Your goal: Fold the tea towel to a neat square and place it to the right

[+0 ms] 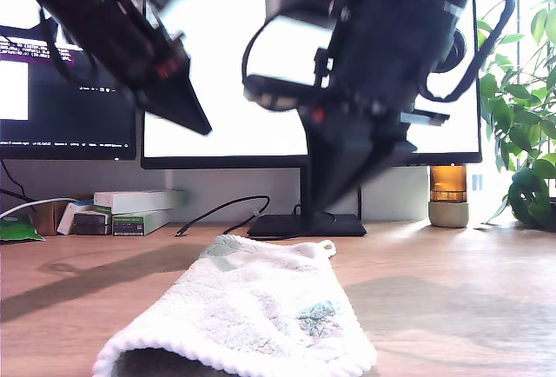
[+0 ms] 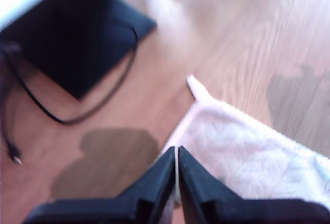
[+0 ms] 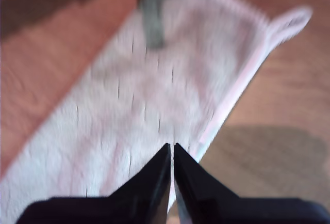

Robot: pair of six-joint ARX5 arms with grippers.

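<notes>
Fleecy tea towel [image 1: 248,312] lies folded at the exterior view's bottom centre on the wooden worktop [image 1: 452,299]; both claws, first [image 2: 177,154] and second [image 3: 171,152], hang above it, jaws together and empty, seemingly poised to regrasp.

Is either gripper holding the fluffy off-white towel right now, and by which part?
Neither. My first gripper and my second gripper are both shut and empty above the fluffy off-white pink-trimmed towel, which lies on the wooden desk.

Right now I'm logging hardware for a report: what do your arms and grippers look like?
Both arms are black. My first gripper and my second gripper each end in two pointed, wedge-shaped black fingers. In the exterior view, black cables loop along the arms, with small red details and a green light on one.
</notes>
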